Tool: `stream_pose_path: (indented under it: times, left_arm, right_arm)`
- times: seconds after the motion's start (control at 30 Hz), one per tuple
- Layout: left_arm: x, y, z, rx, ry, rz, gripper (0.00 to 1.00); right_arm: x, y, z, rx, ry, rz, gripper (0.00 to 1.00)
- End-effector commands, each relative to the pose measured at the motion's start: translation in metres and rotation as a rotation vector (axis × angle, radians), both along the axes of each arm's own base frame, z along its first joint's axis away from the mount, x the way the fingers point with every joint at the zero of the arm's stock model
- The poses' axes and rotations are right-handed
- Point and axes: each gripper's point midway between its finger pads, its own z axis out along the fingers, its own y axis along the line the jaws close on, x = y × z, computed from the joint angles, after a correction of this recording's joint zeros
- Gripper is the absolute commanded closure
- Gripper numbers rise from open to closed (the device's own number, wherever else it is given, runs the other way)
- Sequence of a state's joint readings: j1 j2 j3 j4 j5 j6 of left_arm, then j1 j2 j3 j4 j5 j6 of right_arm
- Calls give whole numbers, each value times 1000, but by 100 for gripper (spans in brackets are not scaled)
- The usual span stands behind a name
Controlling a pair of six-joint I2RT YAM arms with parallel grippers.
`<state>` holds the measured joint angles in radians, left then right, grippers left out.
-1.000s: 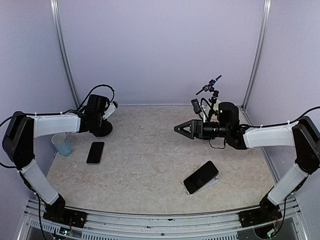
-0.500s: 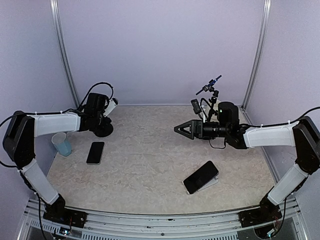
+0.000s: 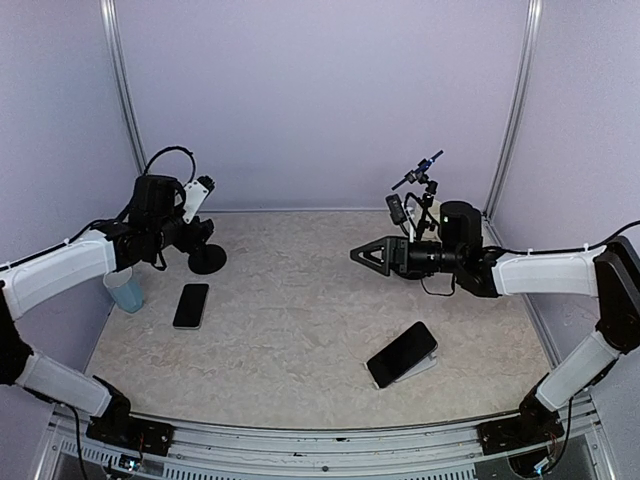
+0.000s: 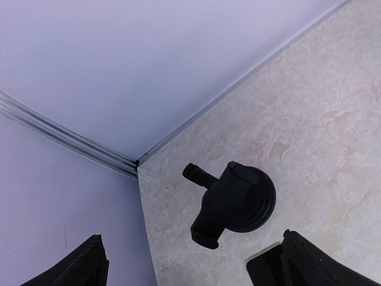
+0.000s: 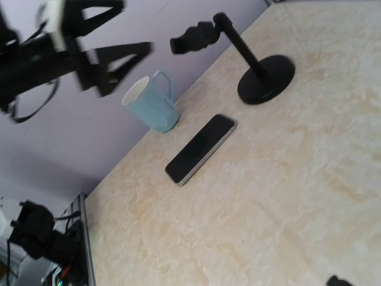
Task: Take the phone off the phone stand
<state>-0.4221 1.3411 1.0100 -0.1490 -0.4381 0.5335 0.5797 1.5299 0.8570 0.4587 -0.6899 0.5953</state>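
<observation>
A black phone stand (image 3: pixel 207 260) with a round base stands at the back left, and its clamp head (image 4: pixel 223 205) holds nothing. A dark phone (image 3: pixel 191 305) lies flat on the table just in front of it, and its corner (image 4: pixel 265 268) shows in the left wrist view. My left gripper (image 3: pixel 196 233) hovers above and left of the stand, open and empty, with its pads (image 4: pixel 89 265) wide apart. My right gripper (image 3: pixel 358 256) hangs open in mid-air over the table's right half. The right wrist view shows the phone (image 5: pixel 201 149) and the stand (image 5: pixel 262 77).
A light blue mug (image 3: pixel 125 290) stands at the left edge by the wall. A second dark phone (image 3: pixel 401 353) leans on a white wedge holder (image 3: pixel 428 364) at the front right. A small black tripod arm (image 3: pixel 420 190) stands at the back right. Walls enclose three sides.
My left gripper has opened and drawn back up and to the left, away from the black stand. The right arm, both phones and the stand stay where they were.
</observation>
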Motion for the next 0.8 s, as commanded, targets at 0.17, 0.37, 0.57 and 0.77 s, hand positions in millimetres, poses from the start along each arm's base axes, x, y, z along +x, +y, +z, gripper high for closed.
stream_pose_path:
  times: [0.17, 0.37, 0.57, 0.77]
  left_arm:
    - [-30, -16, 87, -416, -127, -31, 1]
    - [-33, -24, 114, -580, -239, -25, 1]
    - [-32, -33, 116, -636, -271, -6, 1]
    - [-28, -50, 104, -699, -202, 1, 1]
  right_arm:
    - [11, -33, 13, -41, -41, -177, 0]
    - [23, -74, 30, -47, -75, -382, 0]
    - [33, -122, 43, -73, -90, -546, 0]
    - [40, -156, 36, -104, -34, -592, 0]
